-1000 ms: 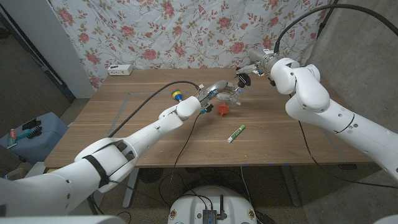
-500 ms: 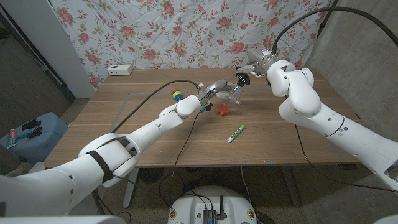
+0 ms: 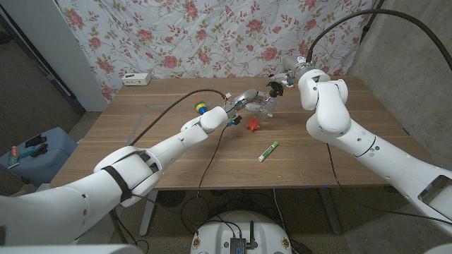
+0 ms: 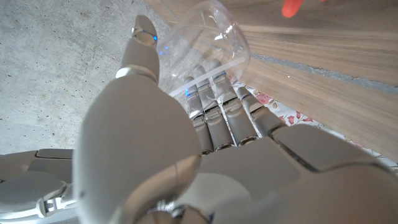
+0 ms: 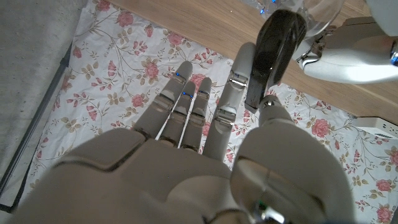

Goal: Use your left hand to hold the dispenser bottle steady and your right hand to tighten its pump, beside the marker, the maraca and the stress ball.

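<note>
Power strip [image 3: 136,79]: a white unit is lying at the upper left of the table, against the flowered cloth.
Table [image 3: 176,166]: a wooden top is spanning the middle of the head view.
Maraca [image 3: 201,108]: it is lying on the table left of centre, showing yellow, green and blue bands, just beside the left forearm.
Left hand [image 3: 242,103]: it is reaching in from the lower left toward the upper centre and is grasping the bottle; in the left wrist view [image 4: 186,124] the fingers [image 4: 211,106] are wrapping around the clear wall.
Bottle [image 3: 263,106]: a clear dispenser is being held near the upper centre of the table, tilted toward the right; its clear body is showing in the left wrist view [image 4: 202,43].
Stress ball [image 3: 253,125]: a red spiky ball is sitting on the table just below the bottle, apart from it.
Marker [image 3: 268,151]: a green and white pen is lying at an angle in the centre of the table, well below the ball.
Pump [image 3: 275,89]: a black head is sitting at the bottle's upper right end; in the right wrist view [image 5: 273,53] it is showing as a dark cap.
Right hand [image 3: 286,79]: it is coming in from the right side and is pinching the pump; in the right wrist view [image 5: 205,155] the thumb and one finger are lying against the cap, the others spread.
</note>
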